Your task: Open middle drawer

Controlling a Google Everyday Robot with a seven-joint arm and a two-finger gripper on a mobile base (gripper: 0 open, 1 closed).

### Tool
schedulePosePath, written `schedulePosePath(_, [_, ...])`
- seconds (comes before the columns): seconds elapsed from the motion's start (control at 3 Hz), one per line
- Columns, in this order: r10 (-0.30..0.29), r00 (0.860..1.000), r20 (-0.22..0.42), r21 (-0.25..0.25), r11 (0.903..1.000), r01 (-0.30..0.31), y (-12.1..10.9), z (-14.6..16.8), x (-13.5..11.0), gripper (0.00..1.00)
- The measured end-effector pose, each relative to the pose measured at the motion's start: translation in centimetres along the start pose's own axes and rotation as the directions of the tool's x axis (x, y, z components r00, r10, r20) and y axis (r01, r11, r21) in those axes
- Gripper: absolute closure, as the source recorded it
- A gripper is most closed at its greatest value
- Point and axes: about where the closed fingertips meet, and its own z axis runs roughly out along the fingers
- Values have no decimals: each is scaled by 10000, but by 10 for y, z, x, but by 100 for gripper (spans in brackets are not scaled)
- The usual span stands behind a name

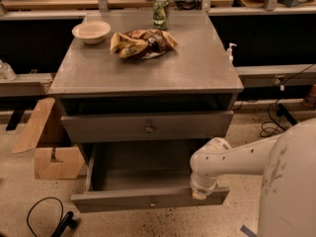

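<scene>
The middle drawer (148, 200) is pulled out from the grey cabinet, showing its grey inside and a small brass knob on its flat front. The drawer above it (148, 127) is partly open, and a dark gap runs under the cabinet top. My gripper (200, 194) hangs at the end of the white arm, down against the right part of the open drawer's front edge and right of the knob. The arm's wrist hides most of the gripper.
On the cabinet top (187, 68) stand a white bowl (91, 31), a crumpled chip bag (142, 42) and a green can (160, 12). A cardboard box (47, 142) lies on the floor at the left. Cables (44, 216) run at the lower left and at the right.
</scene>
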Motion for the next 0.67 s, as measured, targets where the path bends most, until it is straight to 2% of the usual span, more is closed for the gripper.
schedulePosePath(0.33, [0,10000,0,0,10000,0,0,0,0,100])
schedulePosePath(0.67, [275,9996,-103,-280,9992,-277,18,-7,4,100])
